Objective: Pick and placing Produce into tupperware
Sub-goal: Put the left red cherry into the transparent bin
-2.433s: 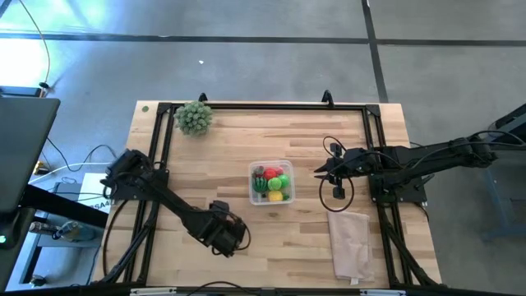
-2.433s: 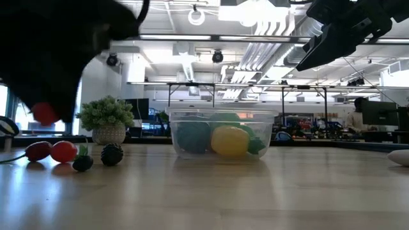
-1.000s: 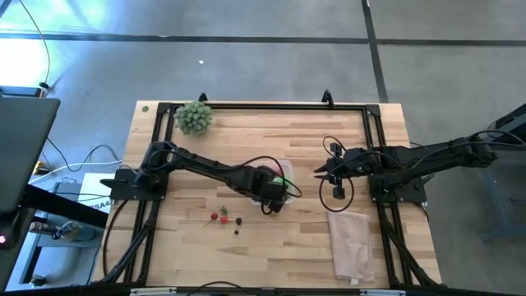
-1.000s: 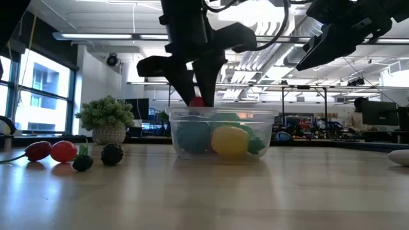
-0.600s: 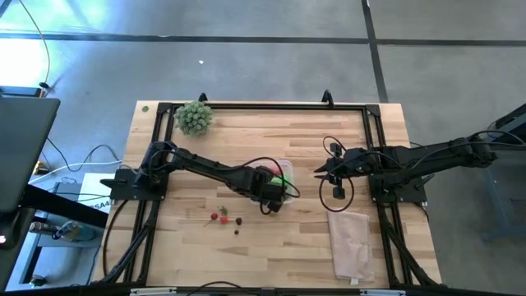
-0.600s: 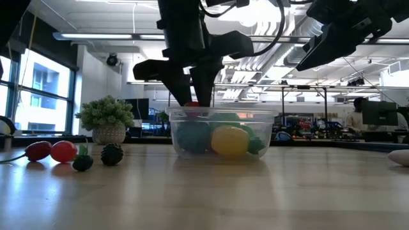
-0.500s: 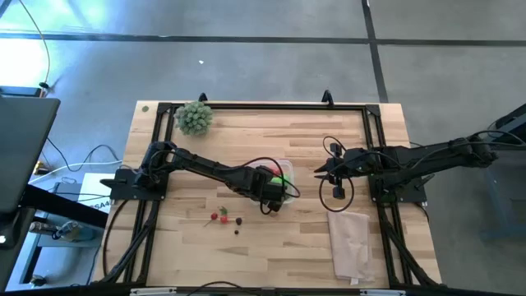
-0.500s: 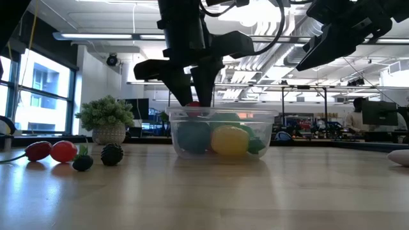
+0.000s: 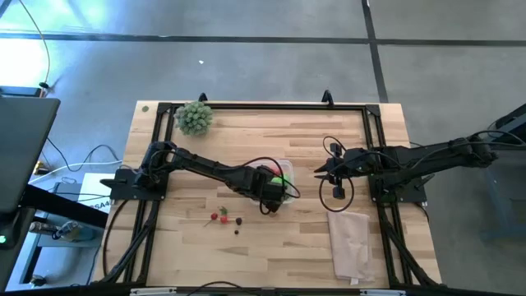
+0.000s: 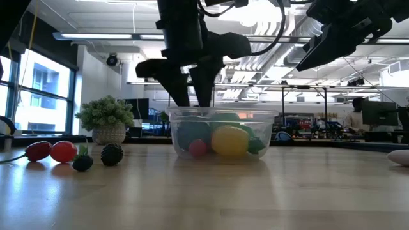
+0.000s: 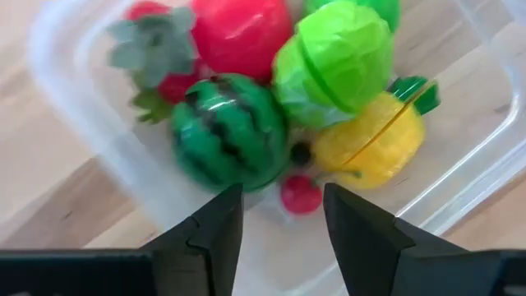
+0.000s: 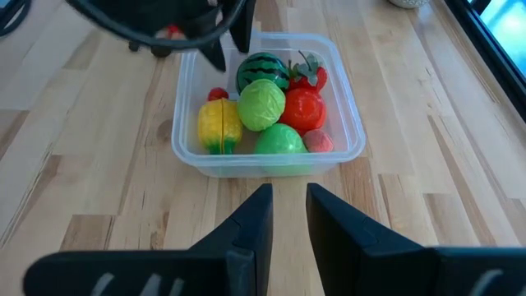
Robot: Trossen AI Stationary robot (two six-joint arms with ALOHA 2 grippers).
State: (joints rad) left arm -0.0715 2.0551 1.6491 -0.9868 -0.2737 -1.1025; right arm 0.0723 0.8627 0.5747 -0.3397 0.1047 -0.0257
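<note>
Container at table centre, clear plastic, holding watermelon, cabbage, yellow fruit, tomato, small red berry. Left gripper just above container's near-left corner, fingers parted, holding nothing. 2 red fruits plus dark berries on table left of container. Right gripper raised right of container, fingers narrow, empty.

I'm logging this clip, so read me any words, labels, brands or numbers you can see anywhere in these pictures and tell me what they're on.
No text can be read in any view.
Tupperware: clear plastic, no label showing.
Toy produce inside it: no print.
Folded beige cloth: plain.
White sheet beside the table's left edge: dark marks, too small to read.
Screens in the room behind, low view: too blurred to read.
</note>
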